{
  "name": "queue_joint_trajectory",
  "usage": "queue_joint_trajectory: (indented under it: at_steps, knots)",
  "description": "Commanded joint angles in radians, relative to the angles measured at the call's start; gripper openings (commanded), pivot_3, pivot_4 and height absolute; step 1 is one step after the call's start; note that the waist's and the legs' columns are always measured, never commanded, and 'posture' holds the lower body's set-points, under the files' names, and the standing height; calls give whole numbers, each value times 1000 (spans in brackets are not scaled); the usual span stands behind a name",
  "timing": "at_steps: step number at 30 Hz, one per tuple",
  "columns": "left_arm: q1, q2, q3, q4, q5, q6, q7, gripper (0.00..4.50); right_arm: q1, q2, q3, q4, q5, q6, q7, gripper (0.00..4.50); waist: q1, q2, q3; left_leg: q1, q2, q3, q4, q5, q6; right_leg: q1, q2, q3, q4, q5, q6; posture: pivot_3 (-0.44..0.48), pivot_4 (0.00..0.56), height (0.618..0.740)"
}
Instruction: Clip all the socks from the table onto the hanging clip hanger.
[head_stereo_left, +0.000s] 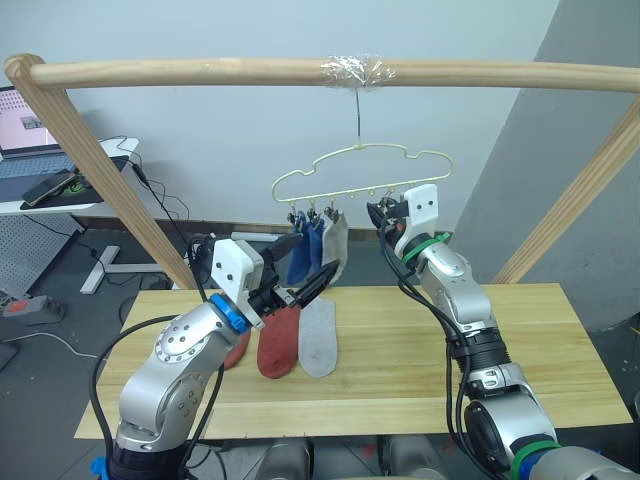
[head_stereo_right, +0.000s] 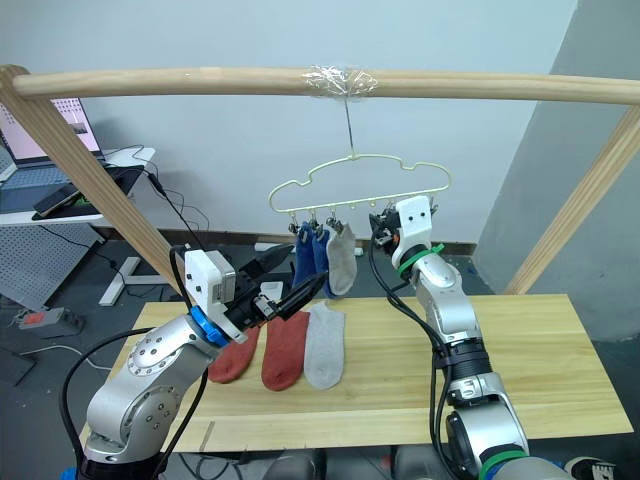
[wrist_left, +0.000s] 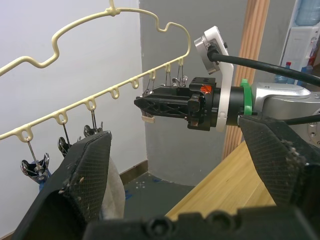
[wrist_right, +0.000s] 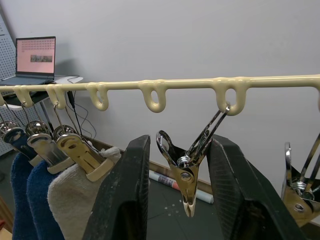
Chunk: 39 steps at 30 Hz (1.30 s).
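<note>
The clip hanger (head_stereo_left: 362, 168) hangs from a wooden pole. Two blue socks (head_stereo_right: 305, 258) and a light grey sock (head_stereo_right: 343, 260) are clipped on its left clips. Two rust-red socks (head_stereo_left: 279, 340) and a grey sock (head_stereo_left: 318, 336) lie flat on the table (head_stereo_left: 500, 360); one red sock is partly behind my left arm. My left gripper (head_stereo_left: 312, 262) is open and empty, held above the lying socks in front of the hanging ones. My right gripper (wrist_right: 180, 145) is raised to the hanger, open, its fingers (wrist_right: 125, 190) straddling a bare metal clip (wrist_right: 190, 165) whose tip is shut.
The pole (head_stereo_left: 200, 72) rests on slanted wooden legs (head_stereo_left: 110, 170) at both ends of the table. Another bare clip (wrist_right: 300, 190) hangs beside the straddled one. A desk with a laptop (head_stereo_left: 30, 130) stands at the far left behind the table.
</note>
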Motion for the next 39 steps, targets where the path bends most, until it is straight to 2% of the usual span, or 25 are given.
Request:
queue_joint_trajectory:
  at_steps: [1, 3, 4, 6, 9, 24, 29, 39]
  knots:
    - [-8, -3, 1, -40, -10, -7, 1, 4500, -29, -1, -15, -8, 11, -21, 1, 1694, 0, 0, 0, 0, 0, 0, 0, 0, 0, 0, 0, 0, 0, 0, 0, 87, 76, 740]
    - [-8, -3, 1, -41, -10, -6, 1, 4500, -29, 0, -17, -6, 13, -17, 1, 1694, 0, 0, 0, 0, 0, 0, 0, 0, 0, 0, 0, 0, 0, 0, 0, 87, 76, 740]
    - [-8, -2, 1, -40, -9, -7, 2, 4500, -29, 1, -17, -5, 15, -15, 1, 1530, 0, 0, 0, 0, 0, 0, 0, 0, 0, 0, 0, 0, 0, 0, 0, 89, 76, 740]
    - [-9, -2, 2, -41, -8, -7, 3, 4500, -31, 4, -23, -2, 20, -12, -3, 1145, 0, 0, 0, 0, 0, 0, 0, 0, 0, 0, 0, 0, 0, 0, 0, 89, 77, 740]
    - [-8, -2, 2, -43, -10, -5, 4, 4500, -36, 5, -26, 2, 26, -13, -7, 193, 0, 0, 0, 0, 0, 0, 0, 0, 0, 0, 0, 0, 0, 0, 0, 88, 78, 740]
    - [-10, -3, -5, -33, -7, -6, -2, 4500, -22, 5, -25, -22, 24, 4, -5, 165, 0, 0, 0, 0, 0, 0, 0, 0, 0, 0, 0, 0, 0, -2, 3, 82, 86, 740]
    - [-10, -1, -4, -33, -6, -7, -5, 4500, -35, 7, -23, -12, 18, -9, -9, 1757, 0, 0, 0, 0, 0, 0, 0, 0, 0, 0, 0, 0, 0, -2, 3, 83, 84, 740]
    - [-7, -1, -5, -36, -4, -6, -9, 4500, -44, 13, -17, -3, 13, -18, -11, 1757, 0, 0, 0, 0, 0, 0, 0, 0, 0, 0, 0, 0, 0, -2, 3, 88, 76, 740]
